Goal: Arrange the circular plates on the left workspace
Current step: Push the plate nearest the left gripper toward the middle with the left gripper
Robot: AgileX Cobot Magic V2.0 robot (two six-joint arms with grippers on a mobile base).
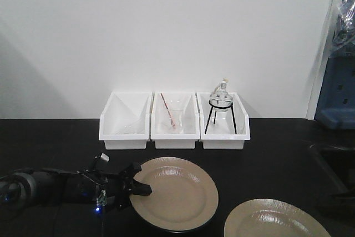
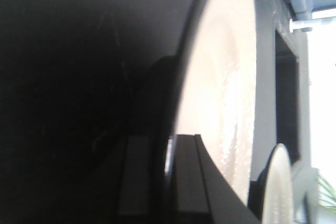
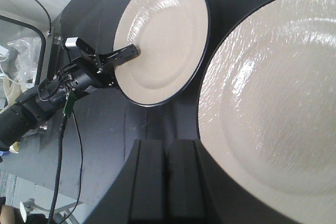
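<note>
Exterior front-facing view has the left gripper lying low over the black bench top, reaching sideways to the nearest edge of the first plate. Its jaws are narrowed onto that plate's rim: one finger lies across the tan upper face and the other sits under the edge. The left wrist view shows the same pinch from close up, with the rim running between the two fingers. Whether the plate is flat on the bench or tipped up slightly at the jaws, I cannot tell.

Past the fingertips, beyond the far edge of the first plate, the second plate lies flat on the bench, near the first but apart from it, with nothing gripping it.

The right wrist view shows the right gripper with its jaws brought together and nothing between them. The second plate sits just beside these jaws, and the first plate lies farther out ahead of them.

Off to one side of the left jaws, against the white wall, three white bins stand in a row. One end bin holds a glass flask on a wire stand.
</note>
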